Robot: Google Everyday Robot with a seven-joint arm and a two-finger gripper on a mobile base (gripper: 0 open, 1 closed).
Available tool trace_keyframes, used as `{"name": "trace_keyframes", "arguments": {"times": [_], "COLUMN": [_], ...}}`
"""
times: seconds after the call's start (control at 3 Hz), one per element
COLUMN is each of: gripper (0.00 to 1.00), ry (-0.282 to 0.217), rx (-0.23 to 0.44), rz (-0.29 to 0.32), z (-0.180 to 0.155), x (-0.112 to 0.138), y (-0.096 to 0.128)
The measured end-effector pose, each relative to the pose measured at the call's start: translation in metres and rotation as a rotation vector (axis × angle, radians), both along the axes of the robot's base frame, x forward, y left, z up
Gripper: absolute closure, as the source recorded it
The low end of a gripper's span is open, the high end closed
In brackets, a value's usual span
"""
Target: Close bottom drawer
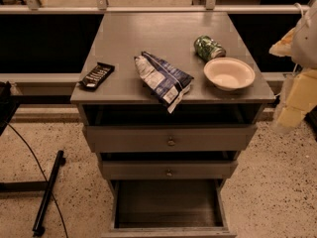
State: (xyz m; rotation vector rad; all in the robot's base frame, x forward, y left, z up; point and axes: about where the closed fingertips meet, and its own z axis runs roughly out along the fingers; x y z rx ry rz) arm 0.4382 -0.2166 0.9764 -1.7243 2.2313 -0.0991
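The grey cabinet (168,38) stands in the middle of the camera view with all three drawers pulled out. The bottom drawer (168,205) is out the furthest; its empty inside shows from above. Its front panel (168,231) lies at the picture's lower edge and its knob is out of view. The middle drawer front (168,170) and the top drawer front (171,139) stick out less, and each shows a small round knob. My gripper (292,108) is a blurred white-and-yellow shape at the right edge. It is beside the cabinet's front right corner, well above the bottom drawer and touching nothing.
On the cabinet top lie a white bowl (229,73), a green can on its side (209,47), a blue-and-white snack bag (163,81) over the front edge, and a black flat object (96,76) at the left corner. A black pole (47,195) and a cable lie on the speckled floor at left. A railing (158,8) runs behind.
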Motion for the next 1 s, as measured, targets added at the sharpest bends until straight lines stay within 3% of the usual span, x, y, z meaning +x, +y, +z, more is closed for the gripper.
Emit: {"name": "trace_keyframes", "arguments": {"times": [0.33, 0.67, 1.0], "gripper": [0.00, 0.00, 0.00], "ry": [0.000, -0.042, -0.007], "rx": [0.000, 0.122, 0.201], "rz": [0.000, -0.022, -0.041], "z": [0.000, -0.016, -0.037], "x": [0.000, -0.013, -0.033], "y": [0.000, -0.011, -0.022]}}
